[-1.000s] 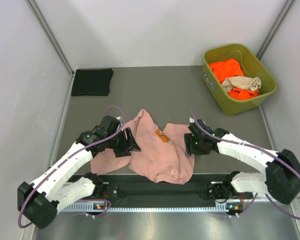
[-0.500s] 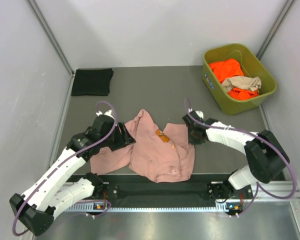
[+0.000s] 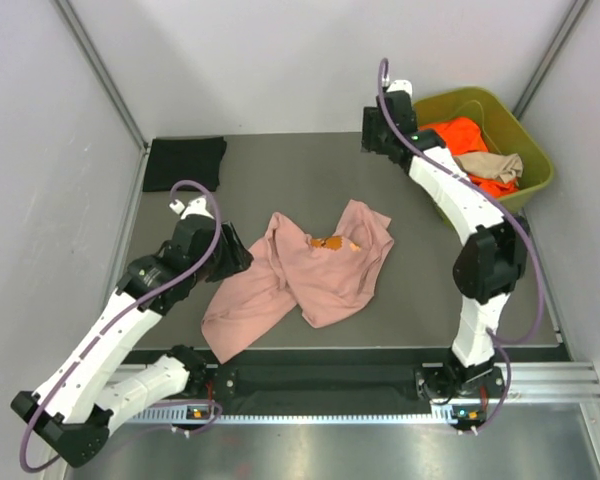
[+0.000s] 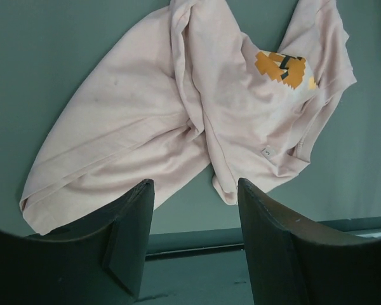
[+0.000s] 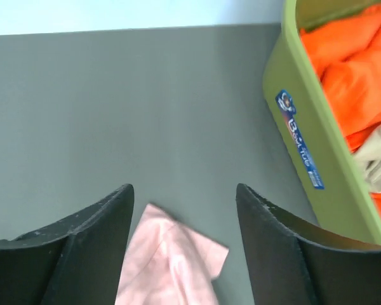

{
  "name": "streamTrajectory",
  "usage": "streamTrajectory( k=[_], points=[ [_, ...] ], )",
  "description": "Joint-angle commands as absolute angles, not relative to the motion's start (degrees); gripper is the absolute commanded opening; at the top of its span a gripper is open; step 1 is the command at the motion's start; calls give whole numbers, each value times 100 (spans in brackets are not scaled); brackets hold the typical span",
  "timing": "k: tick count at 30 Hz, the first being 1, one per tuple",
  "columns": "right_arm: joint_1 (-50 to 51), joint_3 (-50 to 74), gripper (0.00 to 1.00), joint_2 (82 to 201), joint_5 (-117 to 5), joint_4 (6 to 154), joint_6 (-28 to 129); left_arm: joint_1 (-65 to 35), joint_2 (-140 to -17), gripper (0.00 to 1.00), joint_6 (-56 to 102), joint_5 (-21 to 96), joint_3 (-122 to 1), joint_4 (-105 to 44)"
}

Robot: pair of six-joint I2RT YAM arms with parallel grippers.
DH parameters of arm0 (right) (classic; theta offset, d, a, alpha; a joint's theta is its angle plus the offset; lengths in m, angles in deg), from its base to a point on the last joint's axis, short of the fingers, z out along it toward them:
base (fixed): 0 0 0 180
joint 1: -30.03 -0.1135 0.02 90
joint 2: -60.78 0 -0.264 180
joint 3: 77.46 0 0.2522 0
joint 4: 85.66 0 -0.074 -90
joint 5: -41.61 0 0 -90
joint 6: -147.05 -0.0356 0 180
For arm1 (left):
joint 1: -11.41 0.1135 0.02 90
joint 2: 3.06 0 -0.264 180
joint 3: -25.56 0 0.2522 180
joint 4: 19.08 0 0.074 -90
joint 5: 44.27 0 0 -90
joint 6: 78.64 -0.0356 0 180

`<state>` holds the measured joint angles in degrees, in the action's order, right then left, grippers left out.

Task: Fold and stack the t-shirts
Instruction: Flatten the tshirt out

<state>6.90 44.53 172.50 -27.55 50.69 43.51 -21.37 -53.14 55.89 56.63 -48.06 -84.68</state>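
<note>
A dusty pink t-shirt (image 3: 315,270) with an orange print lies crumpled on the table's middle; it fills the left wrist view (image 4: 190,108), and a corner shows in the right wrist view (image 5: 171,260). A black t-shirt (image 3: 185,163) lies folded at the back left. Orange t-shirts (image 3: 460,140) and a tan one (image 3: 488,165) sit in the olive bin (image 3: 435,195). My left gripper (image 3: 238,258) is open and empty just left of the pink shirt (image 4: 193,185). My right gripper (image 3: 372,135) is open and empty, raised at the back beside the bin (image 5: 184,189).
The olive-green bin (image 5: 298,133) stands at the back right corner, close to my right gripper. Grey walls enclose the table on the left, back and right. A black rail (image 3: 330,380) runs along the near edge.
Both grippers have let go of the pink shirt. The right arm swung up and back towards the bin. The left gripper drew back to the left. The shirt now lies further back.
</note>
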Motion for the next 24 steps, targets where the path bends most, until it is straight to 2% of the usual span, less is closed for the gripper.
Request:
streamTrajectory(
  k=[1,3,5,6,8,9,12,18,24],
  points=[
    [543,4156,67,16486,-3491,4420,4563,-2120,-5438,60,5591,5760,-4649,-8391],
    [228,3016,67,15836,-4371,4445,4527,-2129,-5517,61,5705,5463,-4429,-8154],
    [-89,2143,67,15370,-4758,4603,4334,-2120,-5701,61,5741,5146,-4244,-7952],
    [-456,1320,67,14950,-4821,4708,4255,-2120,-5798,61,5802,4988,-4139,-7943],
    [-905,621,67,14501,-5041,5016,4062,-2120,-6079,61,5977,4960,-4068,-8091],
    [-1412,113,67,14420,-5041,5130,4018,-2120,-6167,61,6066,5029,-4059,-8205],
    [-2310,-348,68,14401,-5007,5341,3860,-2111,-6230,62,6276,5320,-3971,-8496],
    [-3148,-385,71,15093,-4585,5448,3552,-2094,-5756,59,6646,5575,-3760,-8567],
    [-3202,-279,62,15753,-3820,5350,3621,-2094,-5263,58,6919,5540,-3540,-8654]
  ],
)
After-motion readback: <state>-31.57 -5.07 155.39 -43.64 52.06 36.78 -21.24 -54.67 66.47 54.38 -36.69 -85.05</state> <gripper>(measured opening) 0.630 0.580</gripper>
